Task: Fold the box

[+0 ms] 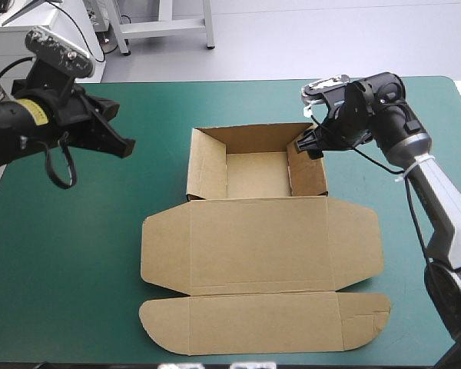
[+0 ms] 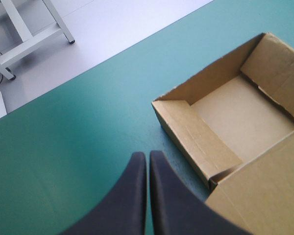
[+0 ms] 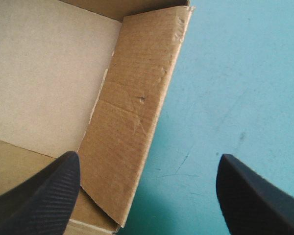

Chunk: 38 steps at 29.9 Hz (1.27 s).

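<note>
The table (image 1: 69,261) carries the box (image 1: 257,181) at its middle, an open tray with the lid (image 1: 261,254) flat toward the near edge. It looks light and stiff and should bend only at its scores, so I'd grip a wall edge. My right gripper (image 3: 147,171) is spread over the right wall (image 3: 132,122), one finger on either side. My left gripper (image 2: 147,155) is clenched on nothing, left of the box.

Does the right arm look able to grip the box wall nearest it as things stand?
Probably yes: the right gripper is open, with the raised wall of the box between its fingers and nothing in the way.
</note>
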### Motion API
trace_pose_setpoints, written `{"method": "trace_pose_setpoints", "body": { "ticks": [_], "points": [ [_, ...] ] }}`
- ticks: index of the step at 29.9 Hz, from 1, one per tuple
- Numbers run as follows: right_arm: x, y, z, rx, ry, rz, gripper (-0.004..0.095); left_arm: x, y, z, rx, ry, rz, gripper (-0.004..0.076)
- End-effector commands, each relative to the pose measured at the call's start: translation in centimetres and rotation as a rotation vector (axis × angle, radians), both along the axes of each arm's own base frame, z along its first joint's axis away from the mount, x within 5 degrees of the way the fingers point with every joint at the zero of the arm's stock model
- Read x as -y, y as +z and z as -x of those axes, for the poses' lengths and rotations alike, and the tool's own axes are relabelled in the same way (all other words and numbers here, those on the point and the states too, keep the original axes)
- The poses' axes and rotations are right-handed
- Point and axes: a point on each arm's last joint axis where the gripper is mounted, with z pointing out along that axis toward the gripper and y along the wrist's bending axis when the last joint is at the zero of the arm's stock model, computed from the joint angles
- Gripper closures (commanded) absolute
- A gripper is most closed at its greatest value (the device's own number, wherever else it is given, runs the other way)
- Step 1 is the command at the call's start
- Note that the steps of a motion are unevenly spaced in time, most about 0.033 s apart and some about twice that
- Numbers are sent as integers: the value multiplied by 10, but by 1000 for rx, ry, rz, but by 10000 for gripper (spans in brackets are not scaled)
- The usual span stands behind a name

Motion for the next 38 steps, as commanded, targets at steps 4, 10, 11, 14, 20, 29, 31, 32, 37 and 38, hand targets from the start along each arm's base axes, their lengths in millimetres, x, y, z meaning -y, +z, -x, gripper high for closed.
{"method": "trace_pose_setpoints", "body": {
  "ticks": [4,10,11,14,20,29,31,32,37,38],
  "points": [
    [1,5,-6,42,5,-12,195,-20,-34,33,-89,22,-92,731],
    [-7,-23,-22,-35,8,-11,195,-29,-103,47,-267,36,-201,731],
    [-7,-28,-25,-49,8,-7,195,-31,-115,50,-298,45,-214,731],
    [-10,-45,-34,-91,7,4,195,-35,-143,59,-370,61,-234,731],
    [-16,-69,-47,-122,8,5,280,-45,-189,79,-474,90,-255,731],
    [-17,-71,-54,-70,18,7,815,-54,-200,100,-452,106,-226,731],
    [-16,-71,-54,-67,26,17,930,-56,-198,103,-439,106,-219,731],
    [-16,-71,-54,-64,30,27,923,-56,-198,104,-433,106,-216,731],
    [-5,-68,-58,-31,31,108,929,-57,-198,105,-433,109,-210,731],
    [-1,-66,-59,-26,25,111,929,-57,-197,105,-431,109,-209,731]
  ]
}}
